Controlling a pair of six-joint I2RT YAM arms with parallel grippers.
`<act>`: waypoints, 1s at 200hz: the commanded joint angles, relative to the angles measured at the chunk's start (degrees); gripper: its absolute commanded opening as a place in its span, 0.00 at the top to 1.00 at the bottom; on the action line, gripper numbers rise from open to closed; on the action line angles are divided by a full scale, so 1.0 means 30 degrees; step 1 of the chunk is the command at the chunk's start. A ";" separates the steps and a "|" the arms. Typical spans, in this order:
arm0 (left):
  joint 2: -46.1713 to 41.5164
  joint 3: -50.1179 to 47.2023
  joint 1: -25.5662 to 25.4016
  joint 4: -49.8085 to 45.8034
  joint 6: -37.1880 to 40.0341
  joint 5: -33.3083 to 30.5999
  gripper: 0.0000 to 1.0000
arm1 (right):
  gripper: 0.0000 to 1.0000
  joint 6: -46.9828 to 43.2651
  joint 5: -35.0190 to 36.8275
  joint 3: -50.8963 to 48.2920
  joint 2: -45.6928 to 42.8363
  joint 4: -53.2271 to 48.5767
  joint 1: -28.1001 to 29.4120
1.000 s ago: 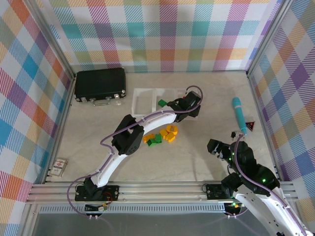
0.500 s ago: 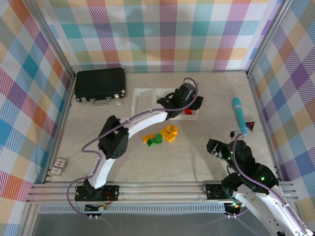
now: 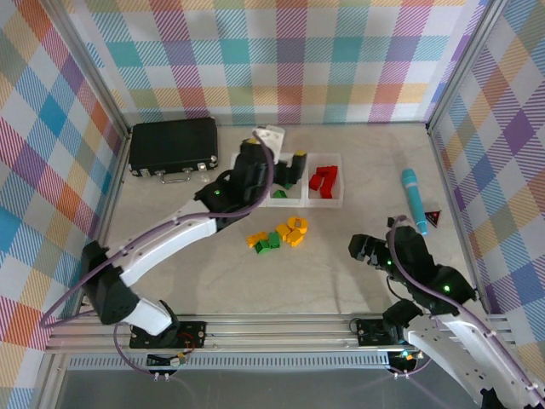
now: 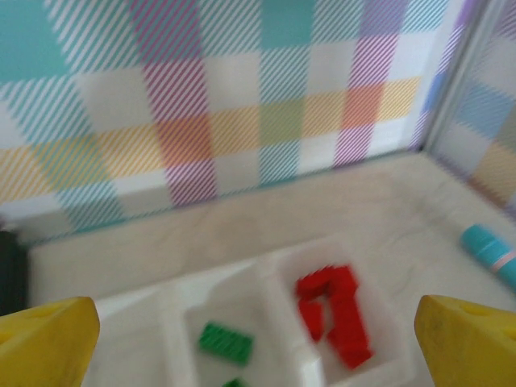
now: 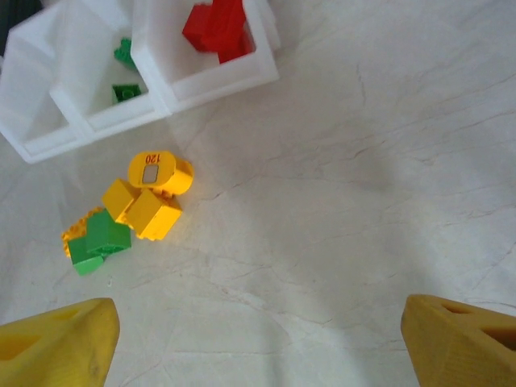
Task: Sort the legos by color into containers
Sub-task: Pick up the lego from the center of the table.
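- The loose legos [image 3: 277,235] lie in one tight pile on the table [image 3: 341,273], yellow and green pieces touching each other. You find the pile ahead and to the left of the right gripper [image 3: 364,249].
- The containers [image 3: 326,203] stand beyond the pile, three bins joined in a row. The near wall is just apart from the closest yellow piece.
- The red legos [image 4: 334,310] fill the bin ahead and to the right of the left gripper [image 4: 256,347]. The green legos [image 4: 226,340] lie in the middle bin, directly ahead of and below it.
- The left gripper hangs above the containers with its jaws spread wide. Its yellow fingertips [image 4: 44,343] sit at the far corners of the wrist view and grip nothing.
- The right gripper is likewise spread apart and holds nothing. Its pads [image 5: 56,339] frame bare table.
- Open room: the table directly ahead and to the right of the right gripper is bare marble-patterned surface.
- Edges: the back wall [image 3: 281,77] rises just beyond the containers.
- A teal tube [image 3: 414,198] lies ahead of the right gripper, near the right-hand wall.
- A black case [image 3: 173,146] sits to the left of the left gripper, near the containers' left end.
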 commanded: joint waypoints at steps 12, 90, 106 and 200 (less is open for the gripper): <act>-0.2448 -0.2525 0.0776 -0.5960 -0.0535 0.1961 0.00 | 0.10 0.0067 -0.1700 0.0757 0.2327 0.2108 -0.0055; 0.0178 -0.5037 0.0619 -1.0981 -0.2140 0.7634 0.00 | 0.08 -0.0358 0.1109 0.1420 0.2279 0.1977 -0.0055; 0.0966 -0.4852 0.0604 -1.1125 -0.4291 0.6768 0.00 | 0.08 -0.0329 0.1333 0.1299 0.1795 0.1592 -0.0055; 0.6546 0.0580 -0.1226 -1.2811 -1.1148 0.5458 0.20 | 0.08 0.0347 0.0937 -0.0101 0.0563 0.1178 -0.0055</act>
